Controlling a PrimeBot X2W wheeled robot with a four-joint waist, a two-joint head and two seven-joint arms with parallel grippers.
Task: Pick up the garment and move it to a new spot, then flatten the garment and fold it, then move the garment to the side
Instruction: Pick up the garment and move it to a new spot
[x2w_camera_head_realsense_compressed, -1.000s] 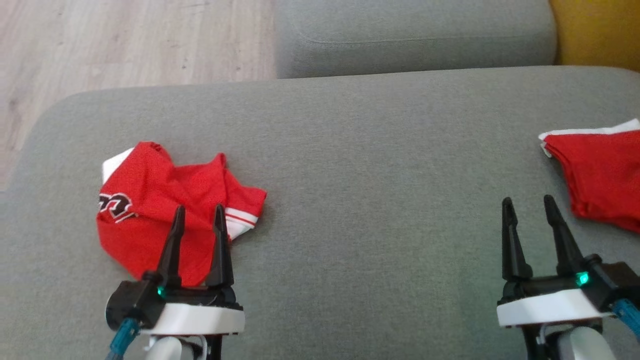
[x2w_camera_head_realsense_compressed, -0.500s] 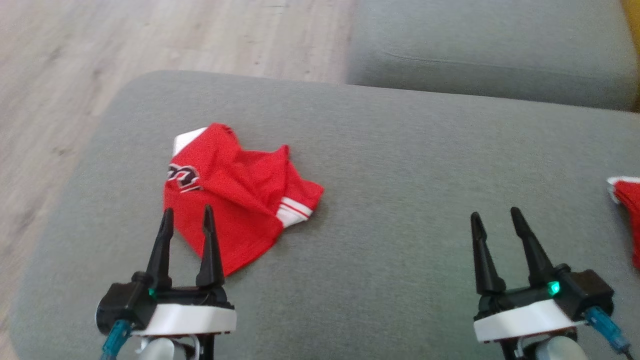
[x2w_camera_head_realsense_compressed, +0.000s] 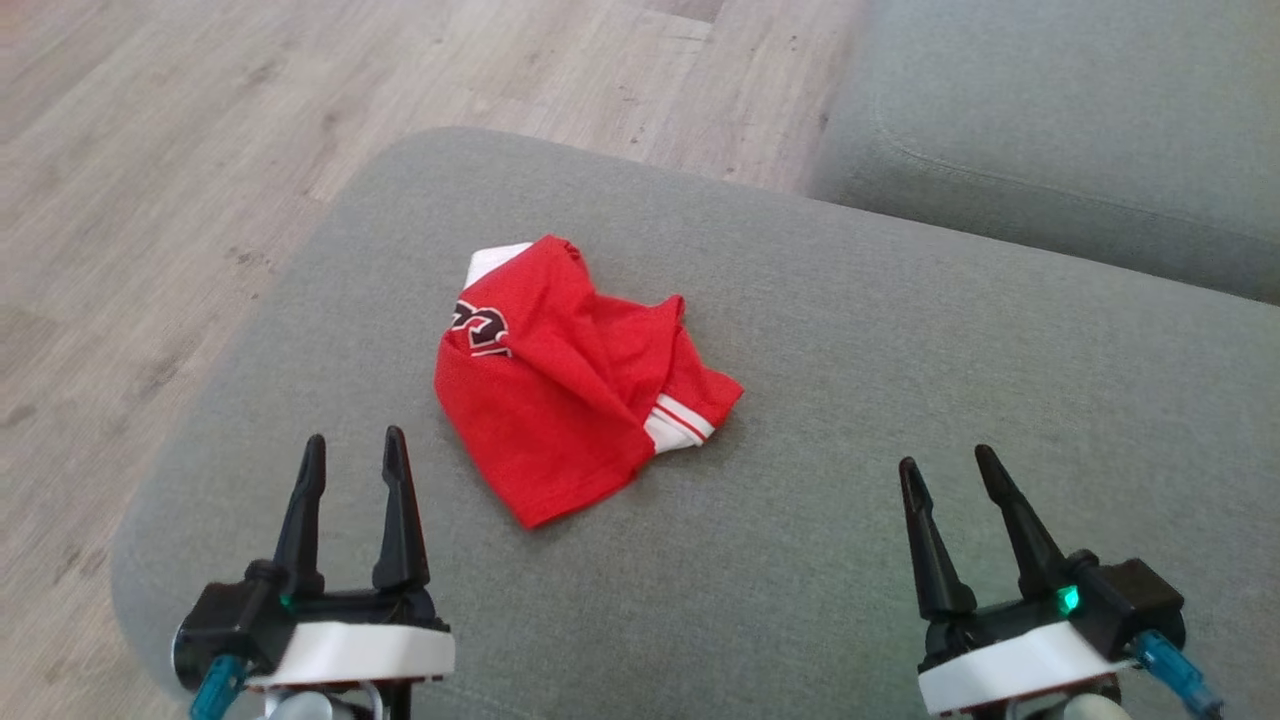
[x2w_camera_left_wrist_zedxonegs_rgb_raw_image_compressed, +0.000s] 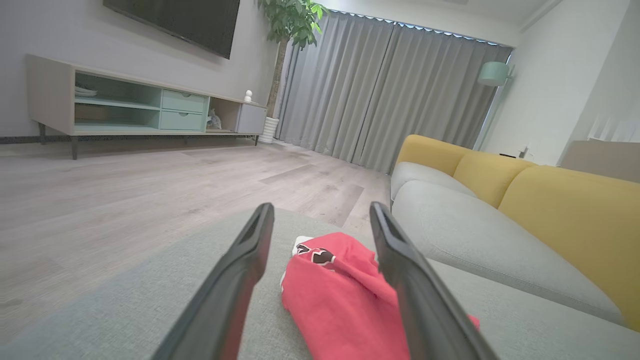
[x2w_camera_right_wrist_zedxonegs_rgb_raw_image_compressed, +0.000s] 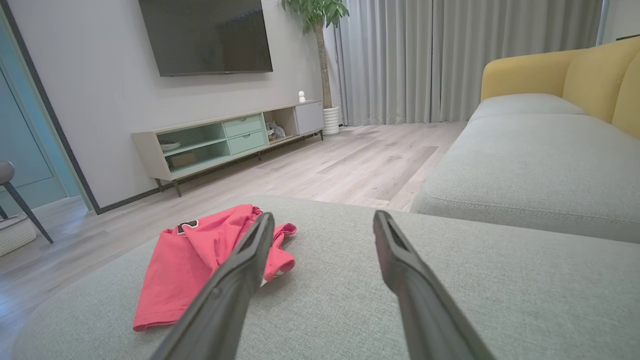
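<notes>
Pale wood-grain floor planks (x2w_camera_head_realsense_compressed: 150, 200) run along the left, meeting the rounded corner of a wide grey seat cushion (x2w_camera_head_realsense_compressed: 900, 380) covered in a fine, matte woven fabric. The left gripper (x2w_camera_head_realsense_compressed: 355, 437) hovers over the near left part of that cushion. Its two long, black, tapering fingers (x2w_camera_head_realsense_compressed: 303, 520) stand apart and hold nothing, rising from a black block on a white wrist housing with a small green light.

Just right of it and a little farther away lies the garment (x2w_camera_head_realsense_compressed: 560, 400), a red jersey of a finely dimpled knit. It is crumpled into a loose, roughly triangular heap on the left-centre of the cushion, clear of both grippers. A white strip shows at its far edge, black-and-white lettering curls over a fold on its left, and a white cuff with thin red stripes pokes out on its right. The near end narrows to a blunt point with a stitched hem.

Bare grey weave stretches on to the right gripper (x2w_camera_head_realsense_compressed: 945, 457), well apart from the garment, with its fingers (x2w_camera_head_realsense_compressed: 928, 540) likewise spread and empty.

Beyond, at the upper right, a second grey cushion (x2w_camera_head_realsense_compressed: 1080, 120) shows a piped seam and soft rounded edges.
</notes>
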